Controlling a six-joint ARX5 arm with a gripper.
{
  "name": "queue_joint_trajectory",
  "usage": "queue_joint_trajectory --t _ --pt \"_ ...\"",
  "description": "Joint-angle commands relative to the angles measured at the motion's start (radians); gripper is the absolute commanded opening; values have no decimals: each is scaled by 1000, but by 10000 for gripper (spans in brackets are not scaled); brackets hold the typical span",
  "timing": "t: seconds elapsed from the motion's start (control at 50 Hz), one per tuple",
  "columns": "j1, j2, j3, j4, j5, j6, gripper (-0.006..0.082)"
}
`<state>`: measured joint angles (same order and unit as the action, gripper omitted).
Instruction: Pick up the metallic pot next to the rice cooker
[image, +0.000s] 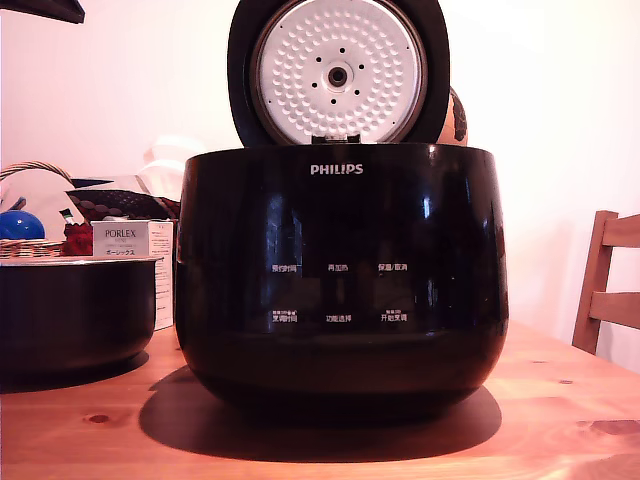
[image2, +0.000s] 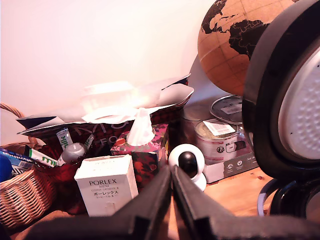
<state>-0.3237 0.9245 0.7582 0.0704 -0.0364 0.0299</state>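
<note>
Pot (image: 75, 315) sits upright on the tabletop (image: 330, 445), mouth up, at the exterior view's left just beside the cooker (image: 340, 270) — its inside can't be seen. Cooker lid (image: 338, 72) stands open. Basket (image2: 22, 197) holds tubes and packets. Fingers (image2: 192, 210) pressed together, holding nothing — gripper (image2: 172, 172) aimed at the clutter.

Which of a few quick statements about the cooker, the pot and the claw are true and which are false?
1. The rice cooker has its lid up. True.
2. The metallic pot sits at the exterior view's right of the cooker. False: it sits at its left.
3. The claw holds the pot. False: its fingers are together on nothing.
4. A white PORLEX box stands on the table. True.
</note>
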Motion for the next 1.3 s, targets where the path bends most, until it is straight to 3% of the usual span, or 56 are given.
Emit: queue_joint_trajectory --t 0.0,0.4,0.42,0.48,0.54,0.56,0.6,0.62,0.68,0.7,0.74,0.76,0.82,0.84,0.88,0.9,0.96,0.98,1.02,1.04,1.1,1.12,1.16,1.18,1.28 --pt "4 1 -2 11 2 5 -24" --pt "5 1 -2 10 2 13 -24" --pt "6 1 -2 6 2 115 -24" --pt "16 1 8 -26 3 210 -24" --pt "36 1 32 -99 7 210 -24" --pt "44 1 43 -125 13 275 -24" --pt "64 2 66 -192 34 275 -24" --pt "72 5 80 -227 53 342 -24" --pt "103 13 127 -334 98 342 -24" --pt "112 17 143 -372 106 431 -24" --pt "129 24 179 -446 138 431 -24" --pt "137 29 198 -481 149 531 -24" --pt "155 47 253 -580 171 531 -24" --pt "161 53 271 -611 178 626 -24" --pt "172 68 305 -677 199 626 -24" --pt "176 76 325 -710 209 721 -24" --pt "185 102 372 -796 235 721 -24" --pt "188 112 388 -825 239 820 -24" --pt "191 130 414 -874 238 820 -24" --pt "191 140 425 -894 239 919 -24" --pt "191 168 454 -950 238 919 -24" --pt "191 178 463 -969 237 1015 -24" --pt "191 196 477 -1000 232 1015 -24" --pt "191 204 483 -1014 229 1102 -24" --pt "191 249 496 -1055 206 1165 -17"
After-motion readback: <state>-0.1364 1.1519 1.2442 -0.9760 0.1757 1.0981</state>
